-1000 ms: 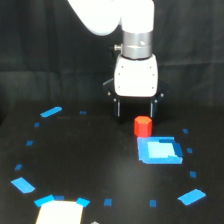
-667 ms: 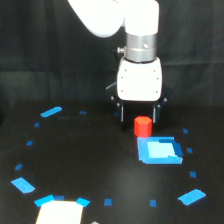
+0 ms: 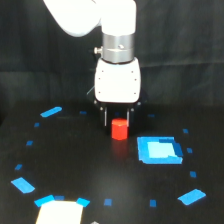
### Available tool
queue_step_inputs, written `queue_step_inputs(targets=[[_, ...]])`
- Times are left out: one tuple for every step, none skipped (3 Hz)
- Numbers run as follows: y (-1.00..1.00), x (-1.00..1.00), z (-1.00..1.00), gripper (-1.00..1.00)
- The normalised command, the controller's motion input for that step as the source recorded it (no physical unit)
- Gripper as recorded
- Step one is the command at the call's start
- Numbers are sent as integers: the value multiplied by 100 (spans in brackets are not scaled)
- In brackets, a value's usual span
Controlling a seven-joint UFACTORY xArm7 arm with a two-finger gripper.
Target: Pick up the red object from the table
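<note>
The red object [image 3: 119, 129], a stubby bright red block, sits between the two dark fingers of my gripper [image 3: 118, 120], just under the white gripper body. The finger on the exterior view's right stands close against it, with a gap at the other, so the gripper is not yet shut on it. The block's lower half shows below the fingertips, at or just above the black table [image 3: 75, 165]; I cannot tell which. It lies to the exterior view's left of the blue square patch [image 3: 159, 150] and apart from it.
Small blue tape marks ring the table, such as one at the far left [image 3: 51, 111] and one at the near right [image 3: 192, 196]. A pale card [image 3: 59, 212] lies at the front edge. A black curtain hangs behind the arm.
The fingers have narrowed toward the red object. Gripper and block together have shifted toward the exterior view's left, away from the blue patch.
</note>
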Motion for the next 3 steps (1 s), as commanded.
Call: queue_step_inputs(targets=[[-31,-100,3,-99],[-11,51,100,-10],[-18,6,79,-95]])
